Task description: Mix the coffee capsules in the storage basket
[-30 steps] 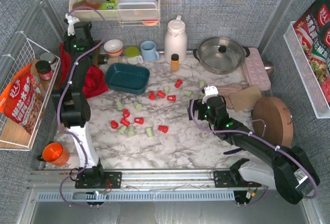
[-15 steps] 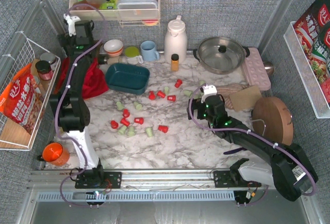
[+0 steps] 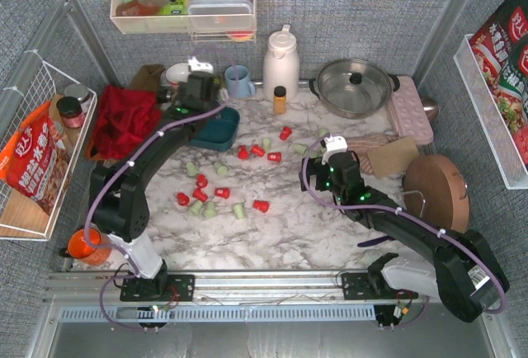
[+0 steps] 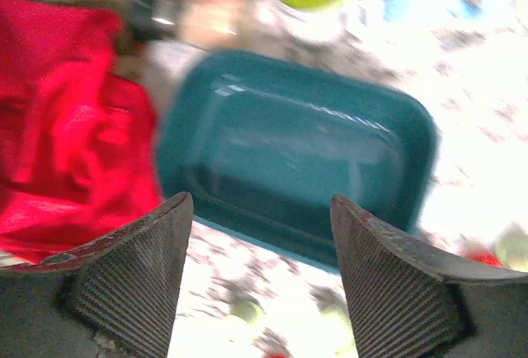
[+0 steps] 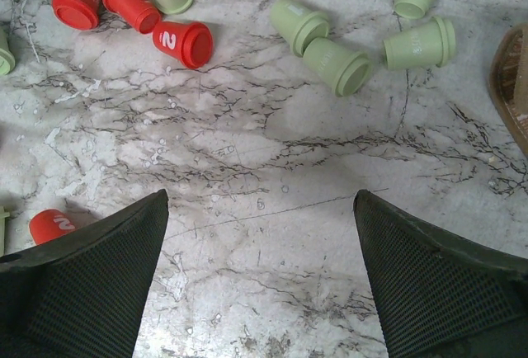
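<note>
The dark teal storage basket [image 3: 221, 127] stands at the back left of the marble table and holds nothing in the left wrist view [image 4: 297, 156]. Red and mint green coffee capsules [image 3: 261, 205] lie scattered on the table in front of it and to its right. My left gripper [image 3: 198, 87] hovers over the basket's back left part, open and empty [image 4: 260, 280]. My right gripper [image 3: 332, 153] is open and empty [image 5: 260, 284] low over bare marble. Ahead of it lie red capsules [image 5: 183, 43] and green capsules [image 5: 338, 65].
A red cloth [image 3: 124, 119] lies left of the basket. A blue mug [image 3: 239, 80], bowls, a white jug [image 3: 280, 61], a small orange-brown bottle [image 3: 280, 99] and a steel pot [image 3: 355, 86] line the back. A round wooden board [image 3: 437, 189] is at the right and an orange mug [image 3: 87, 245] at the front left.
My left arm has swung from the far back left corner to the right and now hangs over the basket. My right gripper has stayed where it was.
</note>
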Available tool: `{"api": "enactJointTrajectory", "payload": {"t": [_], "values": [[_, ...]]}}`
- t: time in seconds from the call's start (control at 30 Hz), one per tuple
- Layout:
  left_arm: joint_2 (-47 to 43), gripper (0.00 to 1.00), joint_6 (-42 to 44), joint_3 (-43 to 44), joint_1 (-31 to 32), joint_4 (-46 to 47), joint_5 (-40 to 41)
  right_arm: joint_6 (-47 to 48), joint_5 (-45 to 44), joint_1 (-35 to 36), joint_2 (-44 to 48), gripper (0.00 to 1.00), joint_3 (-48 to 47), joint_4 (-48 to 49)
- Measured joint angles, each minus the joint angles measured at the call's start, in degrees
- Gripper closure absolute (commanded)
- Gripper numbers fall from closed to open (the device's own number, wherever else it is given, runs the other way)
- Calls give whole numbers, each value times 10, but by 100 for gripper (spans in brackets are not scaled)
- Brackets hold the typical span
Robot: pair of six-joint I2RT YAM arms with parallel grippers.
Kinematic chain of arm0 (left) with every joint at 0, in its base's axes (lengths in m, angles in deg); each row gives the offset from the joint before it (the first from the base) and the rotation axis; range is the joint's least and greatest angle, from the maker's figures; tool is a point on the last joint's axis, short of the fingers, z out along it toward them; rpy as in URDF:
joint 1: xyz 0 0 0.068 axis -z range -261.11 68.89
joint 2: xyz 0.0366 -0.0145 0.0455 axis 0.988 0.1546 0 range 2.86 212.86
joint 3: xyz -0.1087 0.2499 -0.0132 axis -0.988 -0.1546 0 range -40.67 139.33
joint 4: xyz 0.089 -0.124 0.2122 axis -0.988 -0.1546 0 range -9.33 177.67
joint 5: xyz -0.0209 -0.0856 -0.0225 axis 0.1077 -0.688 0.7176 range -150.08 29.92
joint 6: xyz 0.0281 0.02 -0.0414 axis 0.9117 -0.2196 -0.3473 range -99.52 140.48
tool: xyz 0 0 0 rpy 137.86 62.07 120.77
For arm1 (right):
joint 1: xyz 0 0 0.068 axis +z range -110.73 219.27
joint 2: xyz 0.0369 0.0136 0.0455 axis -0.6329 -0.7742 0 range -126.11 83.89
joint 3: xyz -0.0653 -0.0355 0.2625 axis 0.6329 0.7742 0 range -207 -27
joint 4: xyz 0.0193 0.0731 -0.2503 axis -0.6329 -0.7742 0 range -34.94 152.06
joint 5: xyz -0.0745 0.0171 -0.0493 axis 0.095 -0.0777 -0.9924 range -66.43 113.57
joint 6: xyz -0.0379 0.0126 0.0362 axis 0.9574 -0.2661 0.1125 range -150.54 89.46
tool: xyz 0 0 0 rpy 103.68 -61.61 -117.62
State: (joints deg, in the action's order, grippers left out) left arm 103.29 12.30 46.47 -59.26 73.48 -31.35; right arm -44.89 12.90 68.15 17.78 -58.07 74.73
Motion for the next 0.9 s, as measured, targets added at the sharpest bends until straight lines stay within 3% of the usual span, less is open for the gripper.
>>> {"api": "enactJointTrajectory", "payload": {"t": [0.17, 0.4, 0.9], "values": [[-4, 35, -40, -52, 58, 1, -83, 0, 2, 1, 0, 1, 0, 0], [21, 44, -75, -80, 92, 24, -150, 0, 5, 3, 0, 1, 0, 0], [118, 56, -57, -59, 91, 47, -146, -1, 19, 3, -6, 1, -4, 0]]}}
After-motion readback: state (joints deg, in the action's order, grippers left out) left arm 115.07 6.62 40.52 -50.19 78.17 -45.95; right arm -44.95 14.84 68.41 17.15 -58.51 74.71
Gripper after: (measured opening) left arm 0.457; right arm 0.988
